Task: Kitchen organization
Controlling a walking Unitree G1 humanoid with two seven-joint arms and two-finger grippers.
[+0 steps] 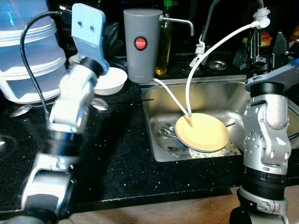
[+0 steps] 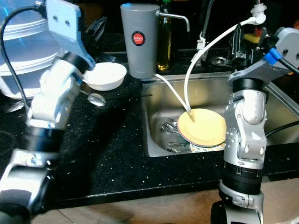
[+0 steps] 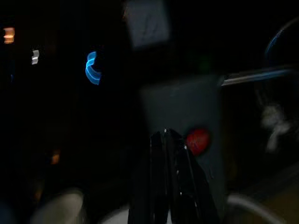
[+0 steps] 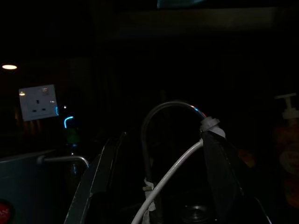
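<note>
We stand at a black counter (image 1: 117, 158) with a steel sink (image 1: 159, 100) set into it. Our left hand (image 3: 168, 140), fingers pressed together and holding nothing, is raised over the counter near a white bowl (image 2: 106, 74) and points toward the grey dispenser (image 1: 141, 44) with its red label. A spoon (image 2: 96, 99) lies just beside the bowl. Our right hand (image 4: 161, 179), fingers spread apart and empty, is lifted at the sink's far right, aimed at the faucet (image 4: 159, 116), so it frames the white hose (image 1: 215, 44) without touching it. That hose droops from the faucet onto a yellow plate (image 1: 203, 132), which rests on other dishes and cutlery in the sink. We judge the dishes in the sink and the bowl on the counter to be what awaits organizing; neither hand has taken anything yet.
</note>
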